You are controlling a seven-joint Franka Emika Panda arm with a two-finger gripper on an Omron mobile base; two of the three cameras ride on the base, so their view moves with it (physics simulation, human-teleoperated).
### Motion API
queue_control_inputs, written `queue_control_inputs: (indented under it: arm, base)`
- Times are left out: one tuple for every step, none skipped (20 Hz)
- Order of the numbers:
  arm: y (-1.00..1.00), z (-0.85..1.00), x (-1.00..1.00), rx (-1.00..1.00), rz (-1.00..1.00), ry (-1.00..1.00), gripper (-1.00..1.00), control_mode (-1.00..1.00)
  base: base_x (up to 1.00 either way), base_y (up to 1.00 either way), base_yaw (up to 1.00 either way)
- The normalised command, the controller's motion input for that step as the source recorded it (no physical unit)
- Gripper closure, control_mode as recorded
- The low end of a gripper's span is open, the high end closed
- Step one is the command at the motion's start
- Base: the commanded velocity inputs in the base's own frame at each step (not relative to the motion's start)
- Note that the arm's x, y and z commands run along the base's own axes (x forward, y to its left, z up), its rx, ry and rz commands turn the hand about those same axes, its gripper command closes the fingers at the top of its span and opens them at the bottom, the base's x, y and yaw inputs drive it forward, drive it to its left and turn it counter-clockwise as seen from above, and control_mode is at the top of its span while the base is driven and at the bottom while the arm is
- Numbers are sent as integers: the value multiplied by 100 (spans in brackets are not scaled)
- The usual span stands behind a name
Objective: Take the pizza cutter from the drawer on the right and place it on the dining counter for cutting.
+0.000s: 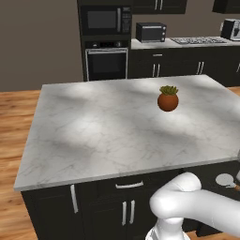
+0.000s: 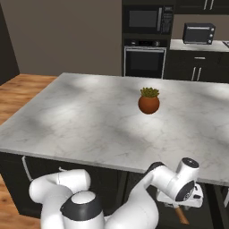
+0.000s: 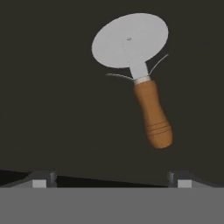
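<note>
1. Claw [image 3: 112, 183] spread wide with nothing between the tips, poised above the pizza cutter [image 3: 139, 72]; likely held open like this to straddle the handle on the way down.
2. In the hand view, cutter lying flat on the dark floor of the drawer [image 3: 48, 105], round silver wheel toward the top, brown wooden handle slanting down and to the right, well apart from both tips. Handle probably the part to pinch, being thicker and less slippery than the thin wheel.
3. In the right base view, wrist tucked low below the marble edge of the island [image 2: 80, 125], hand pointing down over the pulled-out drawer; a bit of brown handle peeking out under the hand.
4. In the left base view, cutter wheel [image 1: 224, 179] just visible at the right border, handle cut off by the frame.
5. Potted plant [image 2: 149, 100] standing on the island top, well clear of the work.
6. Hard to make out: drawer walls and front lost in the dark, height of the tips above the cutter, and anything else inside the drawer.
</note>
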Motion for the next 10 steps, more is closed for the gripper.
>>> queue_control_inputs:
  arm:
    - [0,-35,6,0,0,0,-100,-100]
    - [0,-30,8,0,0,0,-100,-100]
    - [0,-25,11,0,0,0,-100,-100]
    - [0,-23,16,0,0,0,-100,-100]
    - [0,-24,14,0,0,0,-100,-100]
    - [0,-25,13,0,0,0,-100,-100]
    - [0,-22,15,0,0,0,-100,-100]
    - [0,-21,16,0,0,0,-100,-100]
    - [0,-16,15,0,0,0,-100,-100]
    - [0,-12,16,0,0,0,-100,-100]
  base:
    - [0,0,0]
    - [0,0,0]
    - [0,0,0]
    - [0,0,0]
    - [0,0,0]
    - [0,0,0]
    - [0,0,0]
    - [0,0,0]
    - [0,0,0]
    - [0,0,0]
